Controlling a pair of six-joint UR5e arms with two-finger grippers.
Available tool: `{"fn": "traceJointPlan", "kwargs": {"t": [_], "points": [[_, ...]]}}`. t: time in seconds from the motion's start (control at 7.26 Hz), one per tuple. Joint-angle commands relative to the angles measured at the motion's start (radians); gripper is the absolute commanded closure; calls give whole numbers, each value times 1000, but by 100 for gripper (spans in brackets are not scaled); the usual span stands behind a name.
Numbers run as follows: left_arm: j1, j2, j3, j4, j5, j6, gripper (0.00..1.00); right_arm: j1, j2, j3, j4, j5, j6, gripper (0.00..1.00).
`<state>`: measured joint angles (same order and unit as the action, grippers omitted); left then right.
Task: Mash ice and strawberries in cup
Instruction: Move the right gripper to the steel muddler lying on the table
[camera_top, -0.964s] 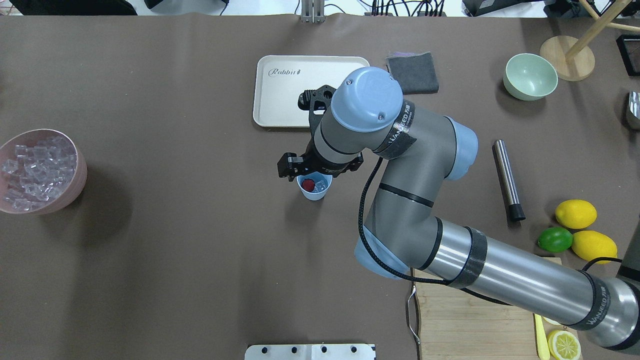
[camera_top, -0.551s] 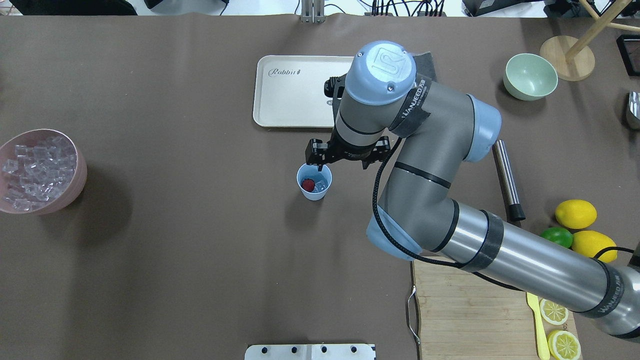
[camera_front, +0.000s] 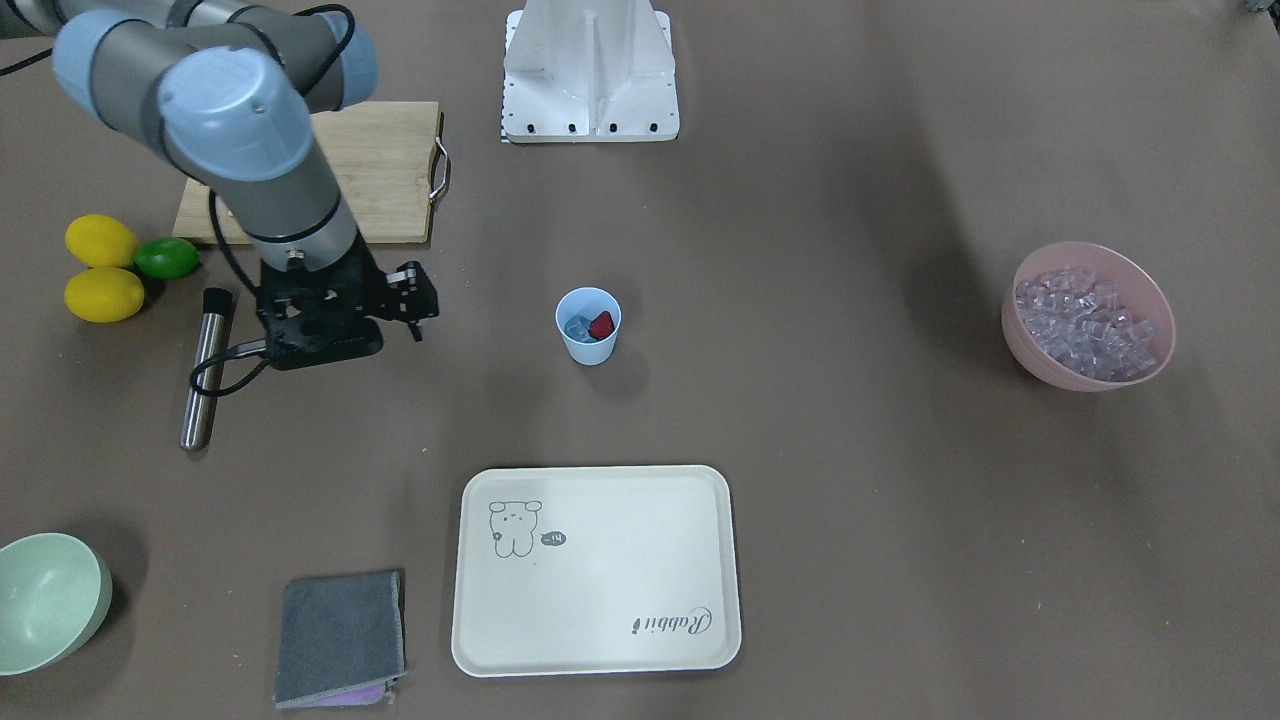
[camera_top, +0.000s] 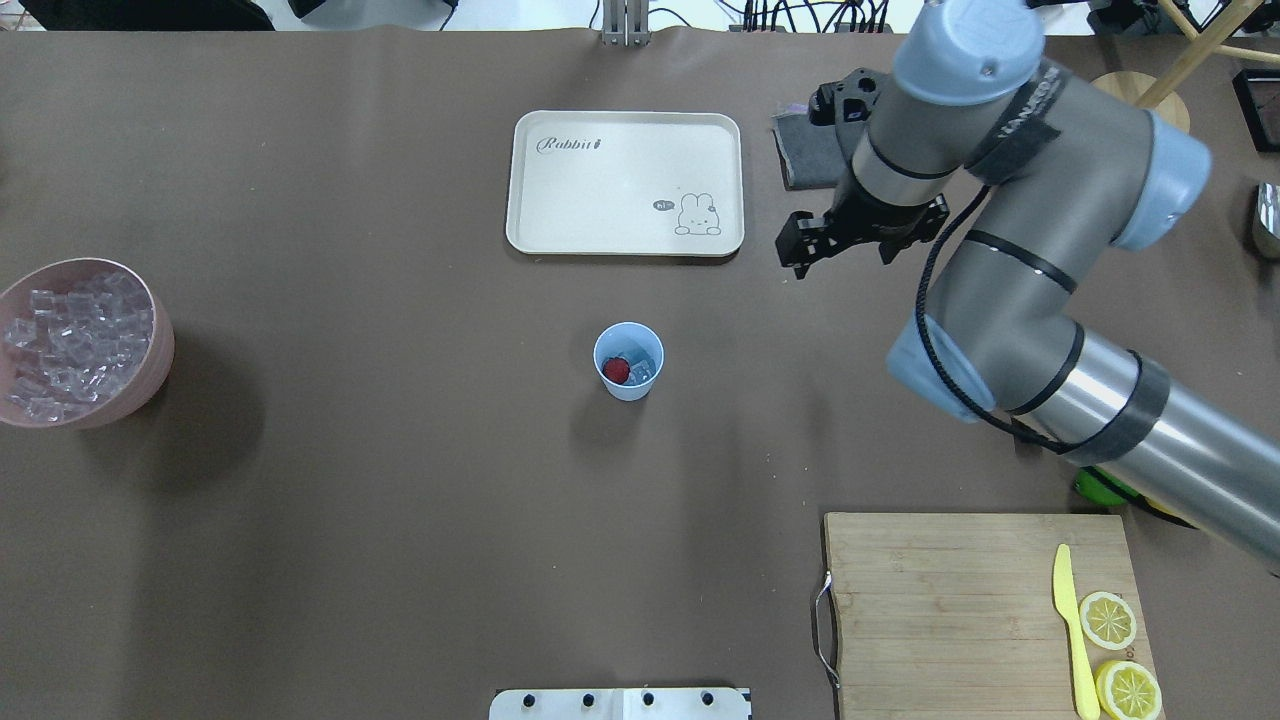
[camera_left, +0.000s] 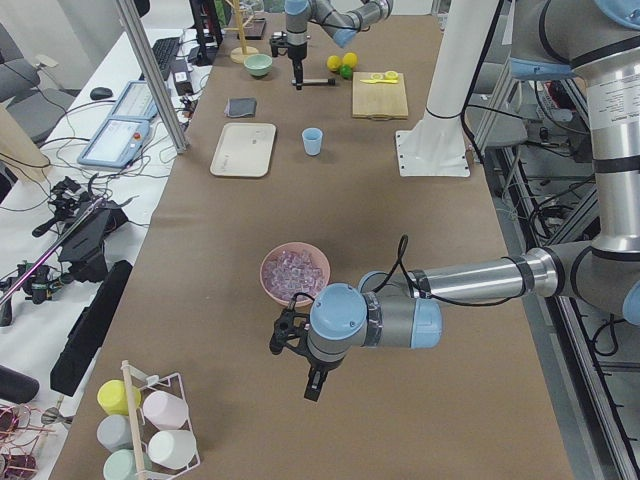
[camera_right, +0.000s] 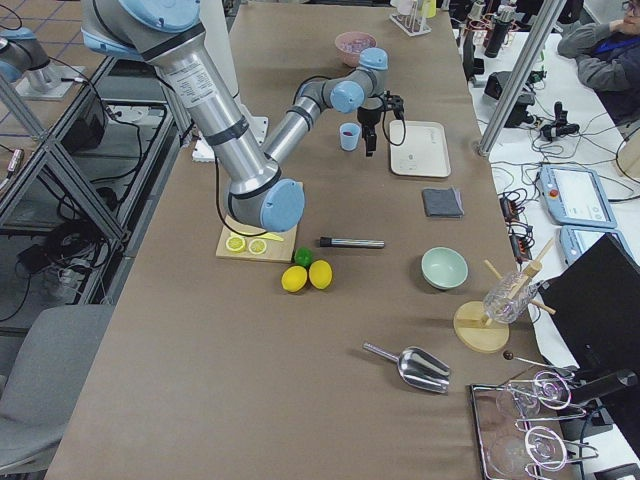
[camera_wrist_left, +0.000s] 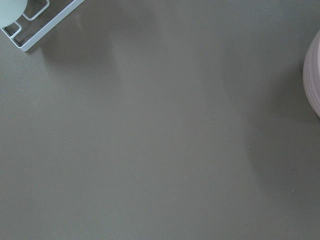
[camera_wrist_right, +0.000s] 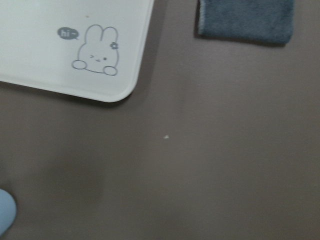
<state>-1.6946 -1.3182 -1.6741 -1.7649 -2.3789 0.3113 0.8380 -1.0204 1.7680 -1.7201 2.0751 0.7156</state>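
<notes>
While the right gripper (camera_top: 842, 262) hangs in the upper right of the overhead view, its two black fingers stand spread and pinch nothing. It is over bare table, right of the cream tray (camera_top: 600, 190) and just below the grey cloth (camera_top: 805, 155), well apart from the cup (camera_top: 628, 392). Its wrist camera looks down on the tray's rabbit corner at upper left, the cloth at the top right and a pale blue sliver of the cup at the lower left edge.

The cup stands upright near the middle of the overhead frame, below the tray, on the brown table (camera_top: 350, 500). Inside it the strawberry (camera_top: 616, 369) lies to the left with the ice (camera_top: 643, 370) beside it on the right.

In the front-facing view a metal rod (camera_front: 205, 370) lies just left of the right gripper, and above it two lemons (camera_front: 100, 240) and a lime (camera_front: 166, 258) cluster at the left edge. A wooden cutting board (camera_top: 930, 600) fills the overhead's lower right, carrying a yellow knife (camera_top: 1068, 620) and lemon slices (camera_top: 1108, 620).

At the overhead's far left sits the pink bowl (camera_top: 160, 340), heaped with clear cubes (camera_top: 70, 340). The left gripper (camera_left: 312, 385) shows only in the left side view, low in the frame just below that bowl; whether its fingers are spread or pressed together cannot be told.
</notes>
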Motion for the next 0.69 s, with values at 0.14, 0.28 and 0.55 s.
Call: {"fn": "traceJointPlan", "kwargs": {"t": [0.14, 0.28, 0.55], "points": [[3, 1, -4, 15, 0, -61, 1, 118, -151, 4, 0, 57, -157, 0], [6, 0, -3, 15, 0, -80, 1, 116, -171, -8, 0, 54, -156, 0], [6, 2, -3, 15, 1, -78, 1, 115, -161, -82, 0, 45, -154, 0]]}}
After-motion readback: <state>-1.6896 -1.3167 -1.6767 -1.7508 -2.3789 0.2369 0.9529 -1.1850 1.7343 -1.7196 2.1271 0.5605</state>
